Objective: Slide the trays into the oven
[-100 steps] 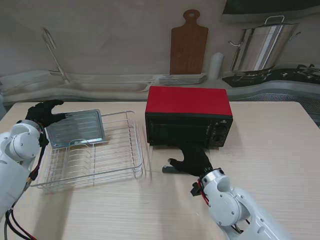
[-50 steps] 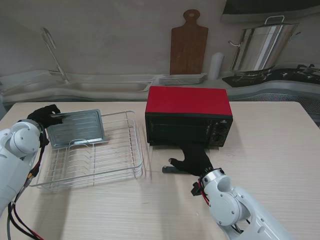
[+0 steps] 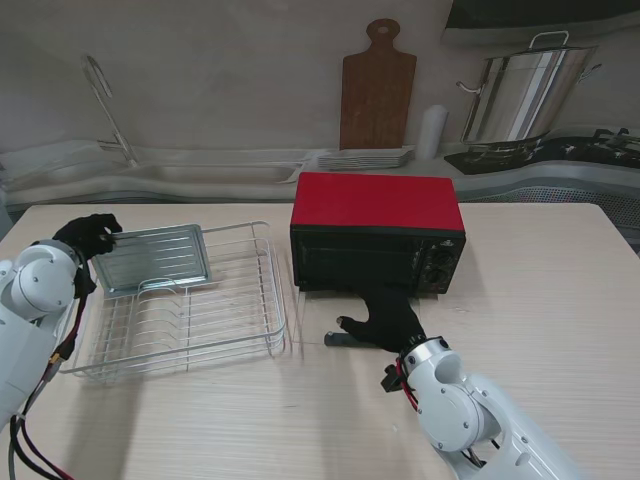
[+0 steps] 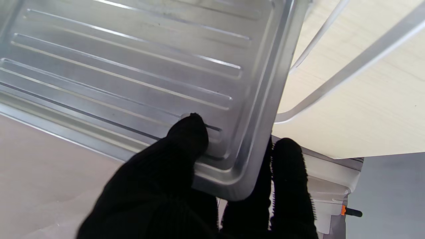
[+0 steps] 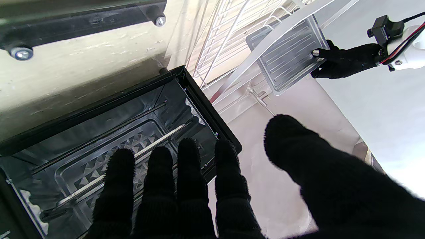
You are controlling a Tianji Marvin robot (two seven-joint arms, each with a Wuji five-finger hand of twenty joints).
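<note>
My right hand (image 3: 388, 322) hovers, fingers spread, over the oven's lowered glass door (image 5: 109, 146). Left of the red oven (image 3: 377, 232), my left hand (image 3: 88, 238) pinches the tray (image 3: 152, 257) corner above the wire rack (image 3: 200, 315). A cutting board (image 3: 378, 88) leans farther back.

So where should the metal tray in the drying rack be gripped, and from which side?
By its raised rim at the left corner, approached from the left: the metal tray leans tilted in the rack, leaving that edge free. The left hand already pinches there, thumb inside.
</note>
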